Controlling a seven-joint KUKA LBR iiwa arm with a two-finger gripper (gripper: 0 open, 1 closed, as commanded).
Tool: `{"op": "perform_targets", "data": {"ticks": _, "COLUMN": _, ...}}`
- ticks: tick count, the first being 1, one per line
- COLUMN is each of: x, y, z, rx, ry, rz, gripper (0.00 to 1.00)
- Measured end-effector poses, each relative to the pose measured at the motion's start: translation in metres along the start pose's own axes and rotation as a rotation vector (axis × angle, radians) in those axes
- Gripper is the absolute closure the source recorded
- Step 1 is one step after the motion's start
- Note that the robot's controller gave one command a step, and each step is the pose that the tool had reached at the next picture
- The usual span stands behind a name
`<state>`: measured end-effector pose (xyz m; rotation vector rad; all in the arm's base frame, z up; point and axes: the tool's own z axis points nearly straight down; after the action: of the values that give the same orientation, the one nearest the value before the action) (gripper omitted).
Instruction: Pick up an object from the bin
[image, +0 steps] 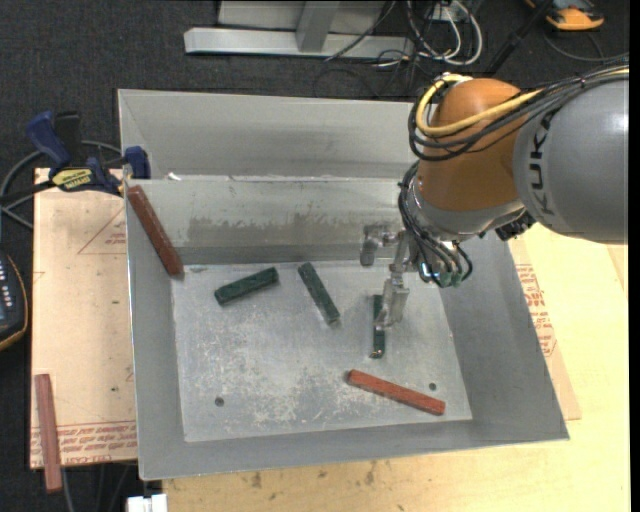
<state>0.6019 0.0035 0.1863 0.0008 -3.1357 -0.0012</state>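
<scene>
Seen from my remote desk, a red-brown bar (397, 391) lies flat near the front of the grey bin (300, 405), its long axis running roughly 10 to 4 o'clock. It sits just beside the gripper (378, 345), at its 5 o'clock. I cannot tell how wide the gripper stands. Two dark green bars (318, 293) lie towards 10 o'clock, and cables (440, 30) cross the dark floor beyond.

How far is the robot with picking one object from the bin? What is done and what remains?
Done: the hand is low in the bin, right of centre. In hand: it stands right at a dark green bar, behind the flat red-brown bar; whether it grips anything I cannot tell. Left: nothing looks lifted yet; the other two green bars and the leaning red-brown bar at the left wall lie apart from it.
</scene>
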Motion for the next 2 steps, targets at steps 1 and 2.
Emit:
{"op": "perform_targets", "data": {"ticks": 1, "x": -0.025, "y": -0.013, "z": 0.062, "rx": 0.0, "ry": -0.004, "rz": -0.183, "gripper": 0.0}}
{"op": "perform_targets", "data": {"ticks": 2, "x": 0.003, "y": -0.082, "z": 0.116, "rx": 0.003, "ry": -0.007, "rz": -0.584, "gripper": 0.0}}
